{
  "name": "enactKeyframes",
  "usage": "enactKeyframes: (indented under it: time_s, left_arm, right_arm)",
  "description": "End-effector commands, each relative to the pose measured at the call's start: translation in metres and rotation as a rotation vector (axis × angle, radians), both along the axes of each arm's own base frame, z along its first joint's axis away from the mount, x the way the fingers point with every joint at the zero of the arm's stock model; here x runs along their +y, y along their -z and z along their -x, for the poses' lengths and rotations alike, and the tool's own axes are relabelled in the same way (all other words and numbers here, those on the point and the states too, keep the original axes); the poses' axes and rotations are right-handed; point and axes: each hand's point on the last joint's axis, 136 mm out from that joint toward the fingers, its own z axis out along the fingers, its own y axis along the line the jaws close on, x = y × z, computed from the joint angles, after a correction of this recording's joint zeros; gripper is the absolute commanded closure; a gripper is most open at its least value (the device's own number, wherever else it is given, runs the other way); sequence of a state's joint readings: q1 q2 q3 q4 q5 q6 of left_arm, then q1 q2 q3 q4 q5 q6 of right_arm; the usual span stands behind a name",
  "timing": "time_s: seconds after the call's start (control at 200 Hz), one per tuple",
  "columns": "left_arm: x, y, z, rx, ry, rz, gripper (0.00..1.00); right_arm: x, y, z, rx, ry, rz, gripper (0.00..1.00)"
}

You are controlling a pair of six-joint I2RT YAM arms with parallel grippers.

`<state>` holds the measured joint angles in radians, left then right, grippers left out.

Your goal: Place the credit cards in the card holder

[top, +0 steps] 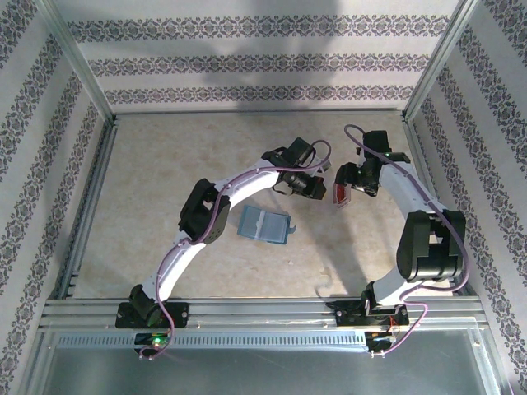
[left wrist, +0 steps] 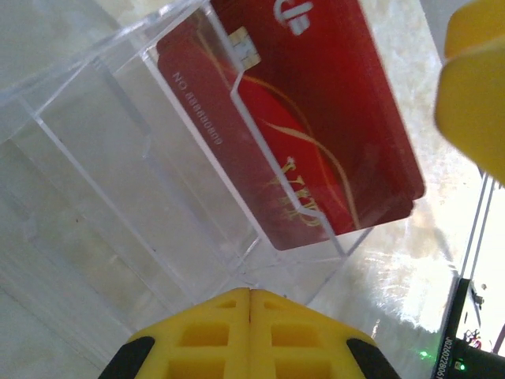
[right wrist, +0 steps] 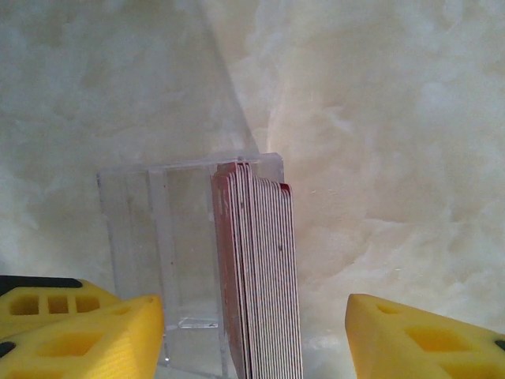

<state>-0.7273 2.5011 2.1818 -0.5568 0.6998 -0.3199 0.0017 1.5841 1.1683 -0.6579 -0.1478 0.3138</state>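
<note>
Several red-orange credit cards (right wrist: pixel 260 276) stand on edge as a stack inside a clear acrylic box (right wrist: pixel 150 237). In the left wrist view the front credit card (left wrist: pixel 316 126) shows its red face through the clear box (left wrist: pixel 118 181). My right gripper (right wrist: pixel 252 316) is open, with its fingers on either side of the stack and box. My left gripper (left wrist: pixel 251 304) is shut with nothing between its pads, its tip at the box's near corner. In the top view the left gripper (top: pixel 309 186) and the right gripper (top: pixel 356 186) flank the cards (top: pixel 342 196). The teal card holder (top: pixel 265 225) lies open on the table, left of the cards.
The marbled beige table (top: pixel 165 181) is ringed by patterned walls and an aluminium frame (top: pixel 90 189). A finger (left wrist: pixel 473 87) of the right gripper shows at the upper right of the left wrist view. The arm bases sit on the front rail (top: pixel 263 313).
</note>
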Motion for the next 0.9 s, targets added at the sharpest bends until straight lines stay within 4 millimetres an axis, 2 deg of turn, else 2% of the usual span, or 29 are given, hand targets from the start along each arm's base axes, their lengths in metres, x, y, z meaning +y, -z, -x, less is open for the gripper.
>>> enactKeyframes:
  time_s: [0.0, 0.34, 0.684, 0.894]
  left_arm:
    - [-0.007, 0.008, 0.006, 0.011, 0.020, -0.003, 1.00]
    - [0.006, 0.031, 0.009, 0.041, 0.011, -0.061, 1.00]
    - [0.010, 0.032, 0.013, 0.050, 0.011, -0.068, 1.00]
    - [0.012, 0.035, 0.014, 0.054, 0.007, -0.076, 1.00]
  right_arm:
    - [-0.003, 0.000, -0.008, -0.004, -0.005, 0.003, 0.38]
    - [-0.007, 0.017, -0.004, 0.055, -0.004, 0.032, 0.39]
    - [-0.012, 0.032, 0.000, 0.093, -0.012, 0.062, 0.40]
    - [-0.014, 0.032, 0.004, 0.099, -0.011, 0.076, 0.41]
